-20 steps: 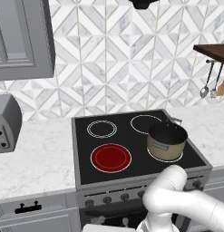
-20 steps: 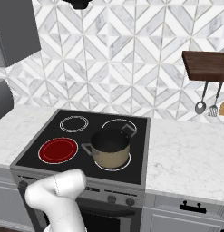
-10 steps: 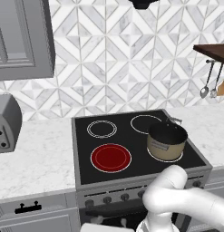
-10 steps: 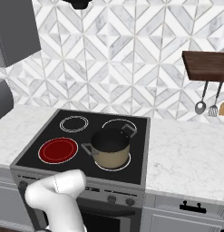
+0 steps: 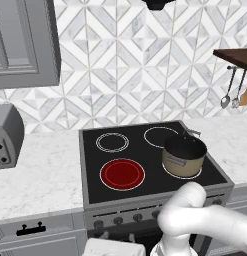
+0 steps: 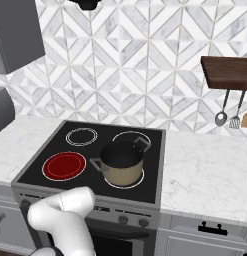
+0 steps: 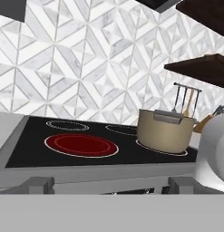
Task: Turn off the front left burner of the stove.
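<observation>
White marble counter surrounds the flat black glass stove (image 5: 145, 172). Ahead of the spread claw (image 7: 109, 183), the glowing red front left burner (image 7: 81, 145) stays lit; grabbing a neighbouring small dark knob (image 5: 118, 220) risks switching the wrong ring.

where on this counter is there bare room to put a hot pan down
Bare white marble counter lies between the grey toaster and the black glass stove. A wider bare stretch runs right of the stove, below the dark wooden shelf. The stove is crowded: the tan pot sits front right, and the front left burner glows red.
</observation>
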Controlling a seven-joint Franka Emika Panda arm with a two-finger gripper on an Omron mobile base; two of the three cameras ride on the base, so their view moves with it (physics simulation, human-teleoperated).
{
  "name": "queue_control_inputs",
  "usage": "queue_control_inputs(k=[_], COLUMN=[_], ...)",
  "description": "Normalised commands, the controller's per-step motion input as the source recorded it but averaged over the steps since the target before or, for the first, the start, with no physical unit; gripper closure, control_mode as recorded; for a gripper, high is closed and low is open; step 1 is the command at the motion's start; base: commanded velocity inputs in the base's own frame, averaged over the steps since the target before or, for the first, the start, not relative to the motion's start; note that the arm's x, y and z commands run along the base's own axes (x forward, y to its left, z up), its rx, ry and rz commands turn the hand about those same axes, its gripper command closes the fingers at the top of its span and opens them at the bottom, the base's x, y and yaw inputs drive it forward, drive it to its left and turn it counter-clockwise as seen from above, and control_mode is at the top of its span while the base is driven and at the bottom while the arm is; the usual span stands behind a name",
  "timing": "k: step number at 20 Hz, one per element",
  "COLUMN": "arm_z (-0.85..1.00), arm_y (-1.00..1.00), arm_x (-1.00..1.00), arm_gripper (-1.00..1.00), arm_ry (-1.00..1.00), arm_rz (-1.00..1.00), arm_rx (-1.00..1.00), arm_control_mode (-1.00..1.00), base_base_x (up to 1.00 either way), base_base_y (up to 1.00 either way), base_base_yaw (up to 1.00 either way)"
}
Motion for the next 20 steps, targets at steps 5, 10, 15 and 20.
queue_control_inputs(k=[5, 10, 15, 20], arm_z=[-0.19, -0.34, -0.33, -0.04], arm_y=[0.0, 0.0, 0.0, 0.0], arm_x=[0.2, 0.18, 0.18, 0.03], arm_gripper=[-1.0, -1.0, -1.0, -1.0], arm_ry=[0.0, 0.0, 0.0, 0.0], arm_rz=[0.13, 0.13, 0.1, 0.02], arm_rx=[0.06, 0.04, 0.03, 0.0], arm_control_mode=[-1.0, -1.0, -1.0, -1.0], base_base_x=[0.0, 0.0, 0.0, 0.0], base_base_y=[0.0, 0.0, 0.0, 0.0], base_base_yaw=[0.0, 0.0, 0.0, 0.0])
